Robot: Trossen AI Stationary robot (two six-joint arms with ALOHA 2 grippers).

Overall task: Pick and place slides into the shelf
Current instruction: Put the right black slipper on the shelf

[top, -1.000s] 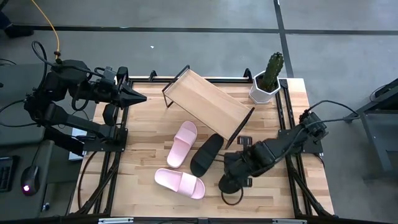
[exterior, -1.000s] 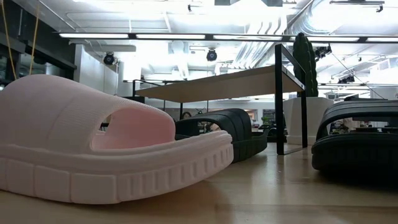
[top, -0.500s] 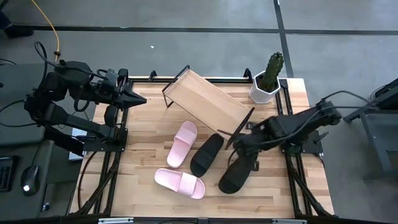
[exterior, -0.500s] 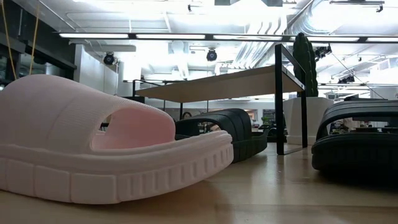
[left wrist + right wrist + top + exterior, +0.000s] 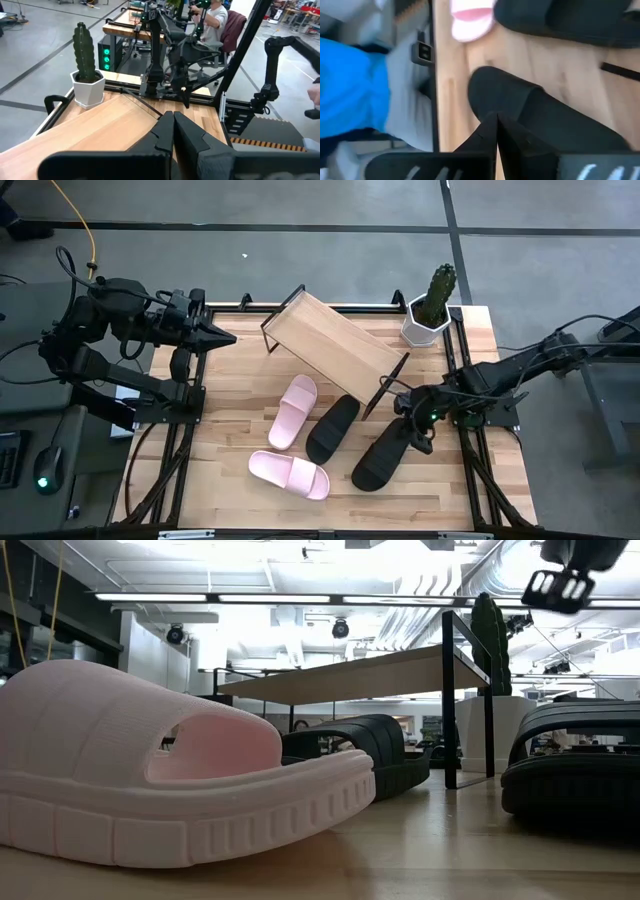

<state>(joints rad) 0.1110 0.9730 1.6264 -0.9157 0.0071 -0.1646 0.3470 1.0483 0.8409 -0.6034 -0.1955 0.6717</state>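
Two pink slides (image 5: 293, 410) (image 5: 288, 473) and two black slides (image 5: 332, 427) (image 5: 385, 455) lie flat on their soles on the wooden table. The shelf (image 5: 335, 350), a slanted wooden board on a black frame, stands behind them. My right gripper (image 5: 405, 420) is shut and hangs above the far end of the right black slide (image 5: 515, 100), touching nothing. My left gripper (image 5: 228, 337) is shut too. It is raised at the table's far left, and its wrist view shows nothing between its fingers (image 5: 173, 120).
A cactus in a white pot (image 5: 430, 310) stands at the far right corner, beside the shelf's right end. Black rails (image 5: 190, 430) run along both sides of the table. In the low view the near pink slide (image 5: 150, 780) fills the foreground.
My right arm has unfolded. Its gripper has moved a little right over the far half of the right black slide, turning as it went and staying shut. It now shows at the top of the low view. The slides have not moved.
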